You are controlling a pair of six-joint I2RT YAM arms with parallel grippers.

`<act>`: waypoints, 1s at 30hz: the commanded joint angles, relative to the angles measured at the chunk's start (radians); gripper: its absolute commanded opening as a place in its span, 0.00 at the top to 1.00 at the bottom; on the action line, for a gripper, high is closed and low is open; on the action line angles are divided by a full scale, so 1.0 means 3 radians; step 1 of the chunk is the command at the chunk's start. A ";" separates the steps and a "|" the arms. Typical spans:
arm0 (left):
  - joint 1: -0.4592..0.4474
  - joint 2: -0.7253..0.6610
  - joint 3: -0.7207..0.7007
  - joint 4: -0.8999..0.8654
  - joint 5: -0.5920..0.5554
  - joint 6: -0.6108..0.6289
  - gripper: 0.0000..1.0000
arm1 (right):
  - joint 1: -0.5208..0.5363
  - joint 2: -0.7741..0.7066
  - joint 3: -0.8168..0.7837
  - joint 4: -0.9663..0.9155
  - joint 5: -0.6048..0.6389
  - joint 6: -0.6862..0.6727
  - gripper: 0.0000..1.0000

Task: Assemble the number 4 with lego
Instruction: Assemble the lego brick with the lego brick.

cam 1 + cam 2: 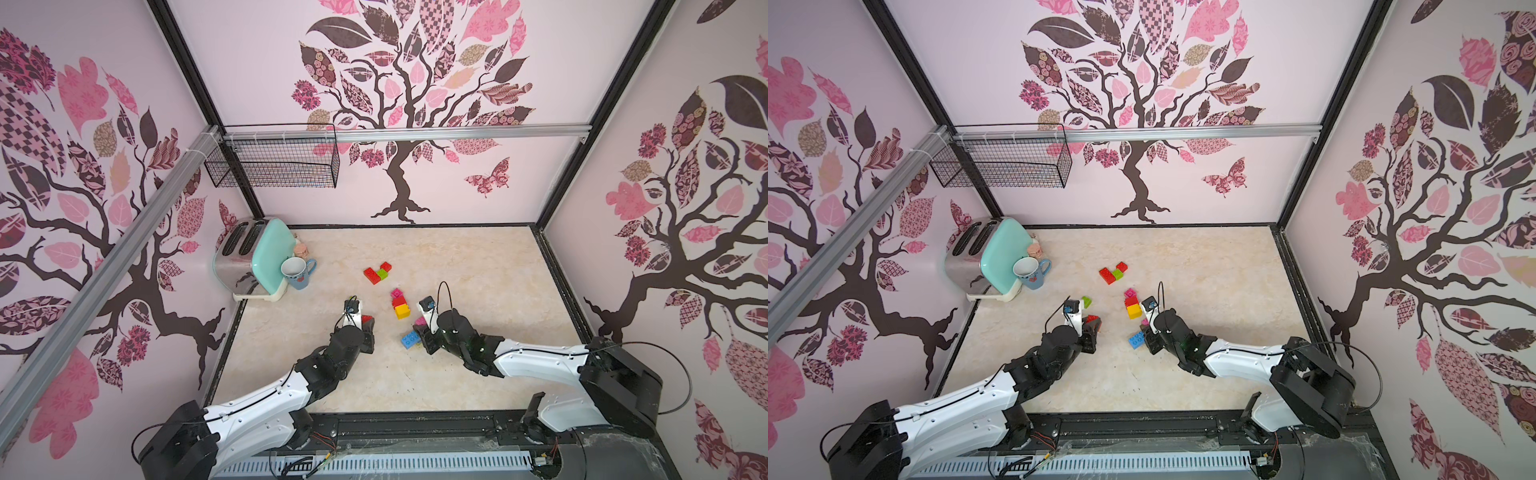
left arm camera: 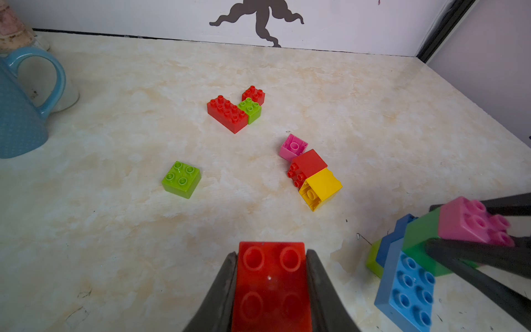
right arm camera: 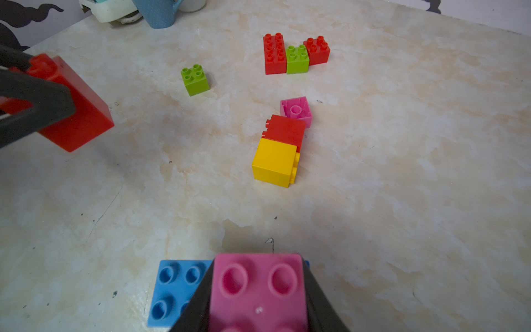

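Observation:
My left gripper (image 2: 271, 254) is shut on a red lego brick (image 2: 271, 287) and holds it well above the table (image 1: 478, 270), left of centre (image 1: 367, 320). My right gripper (image 3: 257, 258) is shut on a pink brick (image 3: 257, 287). That pink brick tops a small stack with a dark green brick (image 2: 422, 238), a blue plate (image 2: 408, 284) and a lime brick (image 2: 373, 258). Two red bricks with a lime one between them (image 1: 377, 273) lie farther back. A pink, a red and a yellow brick (image 1: 400, 303) lie tipped between my arms. A single lime brick (image 2: 181, 178) stands alone.
A mint and chrome toaster (image 1: 253, 257) and a blue mug (image 1: 297, 272) stand at the back left of the table. A black wire basket (image 1: 274, 160) hangs on the rail above them. Patterned walls close in three sides.

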 commanded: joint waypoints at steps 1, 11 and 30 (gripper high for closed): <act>0.0041 -0.0073 0.0116 0.0225 0.0103 0.0232 1.00 | 0.0010 0.0227 0.0163 0.0071 -0.0029 -0.0235 0.78; 0.0063 -0.0214 0.0127 0.0185 0.0629 0.0850 1.00 | 0.0009 0.0488 0.0339 -0.0141 -0.0090 -0.0243 0.84; 0.0084 -0.0025 0.0177 0.0364 0.1242 0.0937 1.00 | 0.0008 0.0586 0.0471 -0.1087 0.0076 -0.0080 1.00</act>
